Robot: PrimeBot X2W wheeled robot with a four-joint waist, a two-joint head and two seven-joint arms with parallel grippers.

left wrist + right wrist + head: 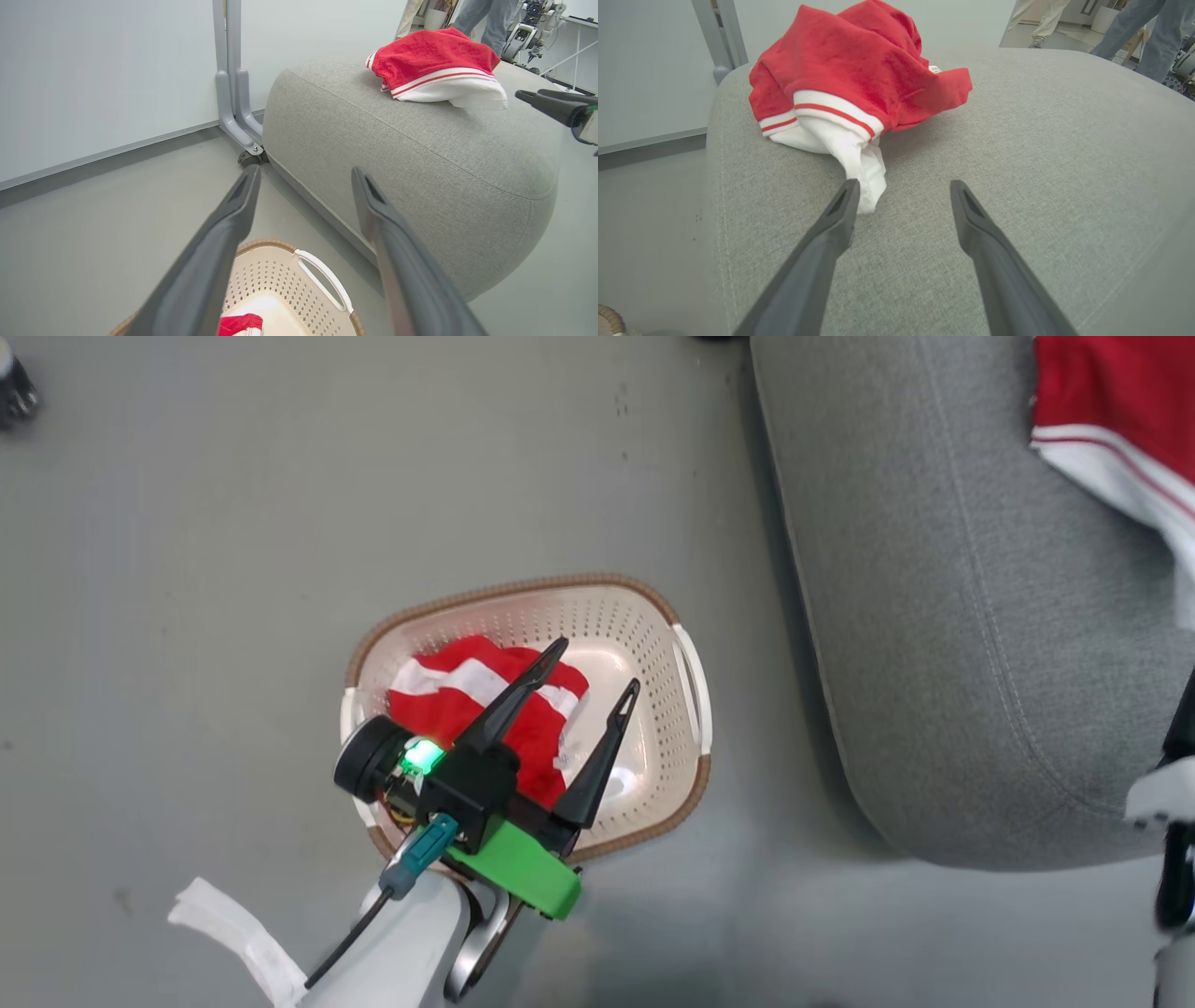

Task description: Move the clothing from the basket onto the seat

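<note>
1. Clothing [467, 709] is lying bunched in the basket [653, 607], one red piece pushed toward the basket's left half, away from the seat [934, 616]. Its white stripe is running crosswise to the fingers above it.
2. A second piece [1111, 420] is already resting on the seat, well apart from the basket, which is standing on the floor [187, 569] just beside the seat's rounded edge.
3. The left hand [597, 663] is hovering over the basket with its fingers spread wide and nothing between them. From above, its left finger is crossing the red cloth while the right one is hanging over bare basket bottom.
4. Along that hand's own line of sight, the cloth is peeking in at the very bottom, between the finger roots. So it is sitting below and behind the tips, and the hand is pointing past it toward the seat.
5. The right hand [904, 184] is hanging over the seat, fingers wide and empty. The second piece's white hem is lying at one fingertip; I cannot tell whether they are touching.
6. To my eye the left hand is plainly the nearer one. The grab is hinging on it tipping downward and drawing back toward the cloth.
</note>
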